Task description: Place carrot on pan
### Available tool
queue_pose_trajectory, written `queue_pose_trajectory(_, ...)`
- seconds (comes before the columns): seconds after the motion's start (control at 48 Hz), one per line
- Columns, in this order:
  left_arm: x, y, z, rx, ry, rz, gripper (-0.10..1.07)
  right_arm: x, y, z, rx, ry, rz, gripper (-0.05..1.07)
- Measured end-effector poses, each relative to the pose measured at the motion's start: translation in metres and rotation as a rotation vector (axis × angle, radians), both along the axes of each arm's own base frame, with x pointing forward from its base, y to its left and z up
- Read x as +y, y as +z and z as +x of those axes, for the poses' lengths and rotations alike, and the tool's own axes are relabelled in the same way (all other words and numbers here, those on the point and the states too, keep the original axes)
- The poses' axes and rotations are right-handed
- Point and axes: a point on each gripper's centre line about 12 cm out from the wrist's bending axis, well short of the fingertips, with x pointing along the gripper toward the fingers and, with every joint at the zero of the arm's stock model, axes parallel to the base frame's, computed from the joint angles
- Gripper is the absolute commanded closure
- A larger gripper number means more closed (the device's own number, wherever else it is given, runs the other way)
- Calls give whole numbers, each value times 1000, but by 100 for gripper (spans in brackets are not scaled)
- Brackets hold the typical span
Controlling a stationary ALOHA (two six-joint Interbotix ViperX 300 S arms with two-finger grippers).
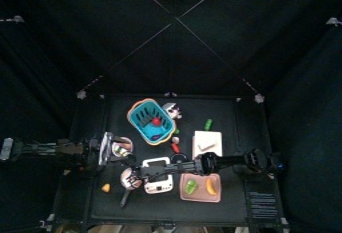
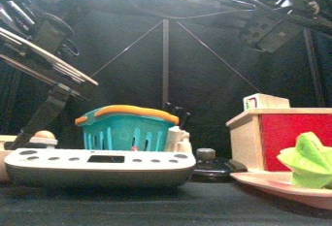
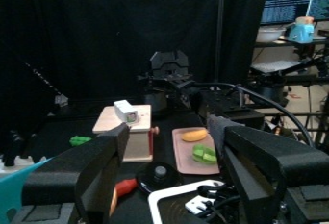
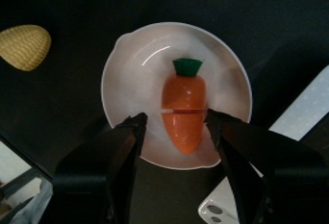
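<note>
The carrot (image 4: 186, 110) lies inside the white bowl of the pan (image 4: 135, 55), orange body with its green cap pointing toward the far rim, resting on the pan's floor. The right gripper (image 4: 180, 132) hangs directly above it with both jaws spread wide, one on each side of the carrot and not touching it, so the piece looks released. A small yellowish corn piece (image 4: 25, 45) sits on the table well apart from the pan. From above, the pan (image 1: 131, 179) lies near the table's front left. The left gripper (image 3: 174, 175) rests at the left with its jaws parted, holding nothing. The placing appears done; next, seemingly, the right gripper closes at the carrot.
</note>
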Motion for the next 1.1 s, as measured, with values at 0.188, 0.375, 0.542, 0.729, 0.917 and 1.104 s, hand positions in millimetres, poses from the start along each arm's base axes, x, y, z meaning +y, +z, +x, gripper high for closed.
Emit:
queue_pose_trajectory(0.188,0,0,0,0,0,-1,-2,3,-5,-1,14,5,12,15)
queue_pose_trajectory(0.375,0,-1,0,2,0,0,-2,4,-19,-2,44,6,8,16)
queue_pose_trajectory(0.542,0,0,0,0,0,-1,-2,2,-26,-4,64,4,-10,18)
queue_pose_trajectory(0.729,0,-1,0,2,0,0,-2,1,-27,-4,67,3,-23,28)
queue_pose_trajectory(0.917,0,0,0,1,2,-1,-2,0,-27,-4,65,-1,-29,35)
queue_pose_trajectory(1.104,1,-3,0,21,9,0,-2,-5,-27,-3,55,-90,-28,36)
